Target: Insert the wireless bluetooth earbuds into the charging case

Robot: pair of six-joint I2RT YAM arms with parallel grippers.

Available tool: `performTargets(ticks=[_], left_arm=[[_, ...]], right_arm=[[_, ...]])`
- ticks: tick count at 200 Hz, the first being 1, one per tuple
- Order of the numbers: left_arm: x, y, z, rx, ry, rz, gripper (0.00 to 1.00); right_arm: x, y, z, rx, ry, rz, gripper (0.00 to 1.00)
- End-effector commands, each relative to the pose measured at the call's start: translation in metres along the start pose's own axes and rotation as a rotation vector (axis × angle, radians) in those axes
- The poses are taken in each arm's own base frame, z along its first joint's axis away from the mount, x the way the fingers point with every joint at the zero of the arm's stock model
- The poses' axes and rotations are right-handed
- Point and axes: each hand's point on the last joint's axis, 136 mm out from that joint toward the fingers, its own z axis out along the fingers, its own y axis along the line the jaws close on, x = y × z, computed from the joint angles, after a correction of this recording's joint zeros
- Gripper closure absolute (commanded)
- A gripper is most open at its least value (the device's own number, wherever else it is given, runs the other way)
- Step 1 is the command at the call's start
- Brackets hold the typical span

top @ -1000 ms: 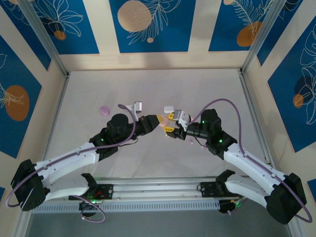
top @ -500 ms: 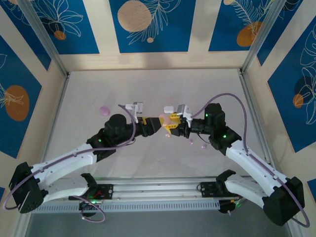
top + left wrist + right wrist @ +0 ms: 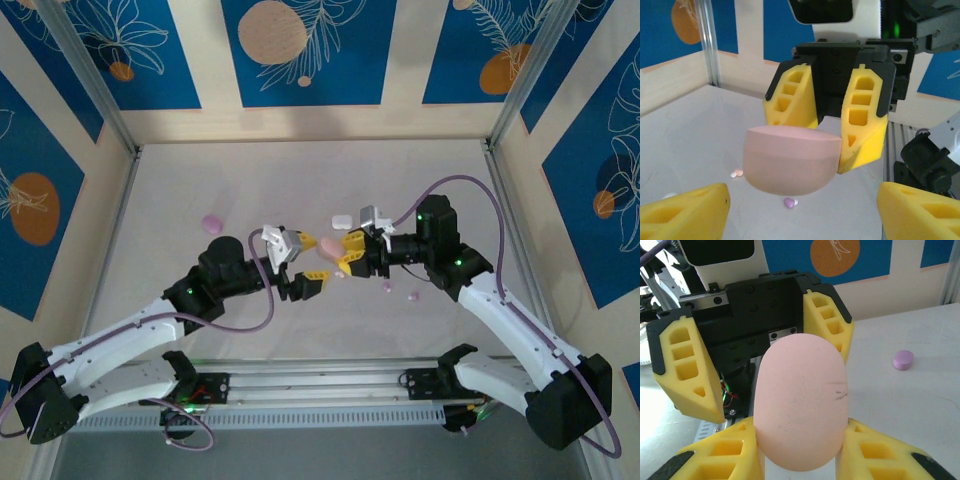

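Pale table (image 3: 180, 180) within blue-patterned walls (image 3: 300, 50). Left gripper (image 3: 310, 264), jaws spread, faces the pink charging case (image 3: 325, 251), pinched mid-table by the right gripper (image 3: 346, 255). The left wrist view resolves loose earbuds (image 3: 789, 202) on the table beneath; open surface lies all round.

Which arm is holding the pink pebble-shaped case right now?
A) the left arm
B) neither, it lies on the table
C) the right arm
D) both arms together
C: the right gripper is closed on the pink case with a yellow finger on each side, while the left gripper stands wide open and apart from it.
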Motion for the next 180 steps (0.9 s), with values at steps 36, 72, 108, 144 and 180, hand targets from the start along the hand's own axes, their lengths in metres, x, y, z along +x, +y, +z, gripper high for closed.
performTargets(ticks=[36,72,108,144,180], left_arm=[[-0.010,-0.012,0.003,0.086,-0.027,0.099,0.34],[-0.009,-0.015,0.006,0.115,-0.011,0.080,0.42],[-0.012,-0.014,0.006,0.111,-0.025,0.066,0.43],[-0.013,-0.014,0.007,0.118,-0.021,0.059,0.43],[-0.010,-0.014,0.009,0.123,-0.013,0.045,0.42]], right_arm=[[-0.006,0.011,-0.002,-0.059,0.010,-0.069,0.68],[-0.002,0.010,0.000,-0.050,0.030,-0.091,0.68],[0.002,0.010,0.000,-0.047,0.048,-0.111,0.68],[0.004,0.012,0.002,-0.053,0.059,-0.135,0.68],[0.005,0.014,0.002,-0.063,0.063,-0.145,0.68]])
